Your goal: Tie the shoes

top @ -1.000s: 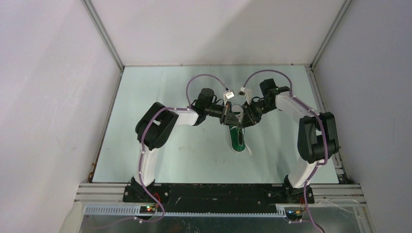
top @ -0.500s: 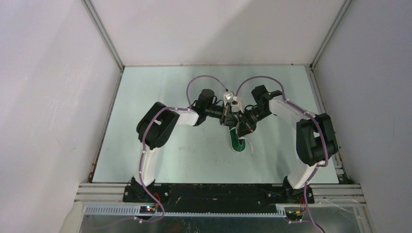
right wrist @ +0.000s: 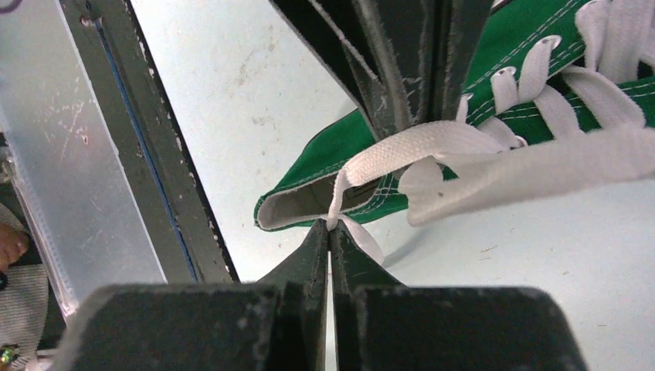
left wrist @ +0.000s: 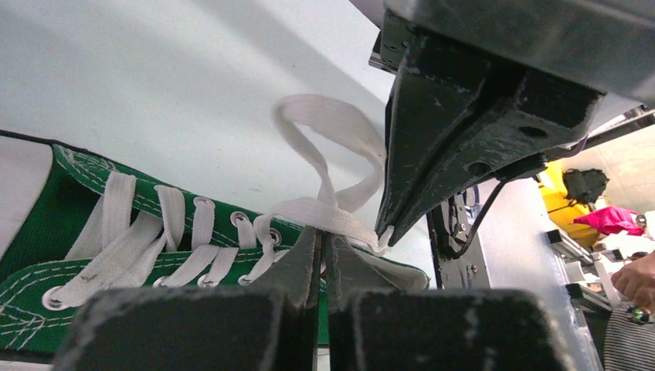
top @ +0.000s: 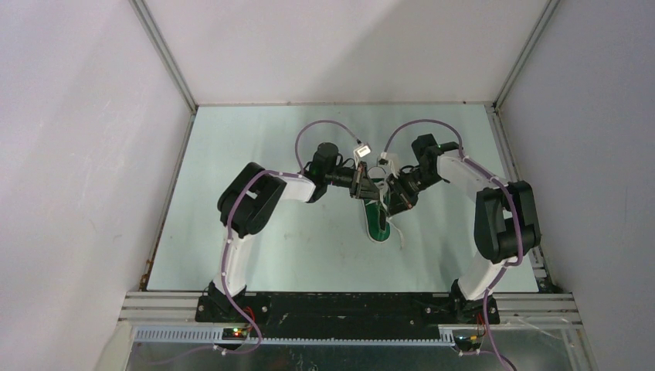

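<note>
A green sneaker (top: 378, 226) lies mid-table, its heel toward the arms' bases. Both grippers meet over its heel end. My left gripper (top: 368, 191) is shut on a white lace (left wrist: 340, 220) just above the top eyelets, and a lace loop (left wrist: 332, 131) stands up behind it. My right gripper (top: 393, 202) is shut on a thin end of white lace (right wrist: 337, 202) beside the shoe's heel opening (right wrist: 309, 205). In the left wrist view the right gripper's fingertips (left wrist: 388, 232) nearly touch my left gripper (left wrist: 323, 236). In the right wrist view (right wrist: 330, 226) a broad flat lace (right wrist: 541, 166) runs out to the right.
A loose lace end (top: 399, 233) trails on the table right of the shoe. The pale green table (top: 255, 154) is walled by white panels with metal rails (top: 166, 69). Purple cables (top: 324, 125) arch above both wrists.
My right gripper swung left and down over the shoe's heel end, then drew back a little to the right with the lace. My left gripper has hardly moved.
</note>
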Controlling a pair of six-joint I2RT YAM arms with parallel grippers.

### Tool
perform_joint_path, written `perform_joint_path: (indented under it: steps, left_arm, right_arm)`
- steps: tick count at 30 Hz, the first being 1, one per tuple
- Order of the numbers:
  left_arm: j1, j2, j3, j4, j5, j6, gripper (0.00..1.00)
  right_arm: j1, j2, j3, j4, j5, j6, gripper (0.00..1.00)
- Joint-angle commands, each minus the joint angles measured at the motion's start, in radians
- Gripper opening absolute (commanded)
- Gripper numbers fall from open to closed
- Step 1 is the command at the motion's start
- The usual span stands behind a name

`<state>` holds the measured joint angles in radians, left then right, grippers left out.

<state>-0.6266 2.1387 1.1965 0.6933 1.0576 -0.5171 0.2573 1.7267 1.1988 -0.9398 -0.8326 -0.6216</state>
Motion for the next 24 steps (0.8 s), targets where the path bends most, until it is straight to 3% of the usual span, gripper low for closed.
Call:
perform_joint_path:
  steps: [1,6,13,24]
  left_arm:
    - [0.005,0.013,-0.008,0.1,0.02,-0.06,0.02]
    - [0.006,0.01,-0.015,0.089,0.027,-0.052,0.02]
    - [0.016,0.001,-0.046,0.069,0.033,-0.027,0.04]
    - [0.017,0.002,-0.026,0.046,0.035,-0.021,0.09]
  right_arm:
    - [0.018,0.012,-0.001,-0.039,0.02,-0.06,0.03]
    - [-0.002,0.015,0.0,-0.041,0.017,-0.058,0.08]
    - [-0.107,0.024,0.074,-0.016,-0.058,-0.068,0.3]
    - [-0.09,0.137,0.158,0.1,-0.127,-0.054,0.4]
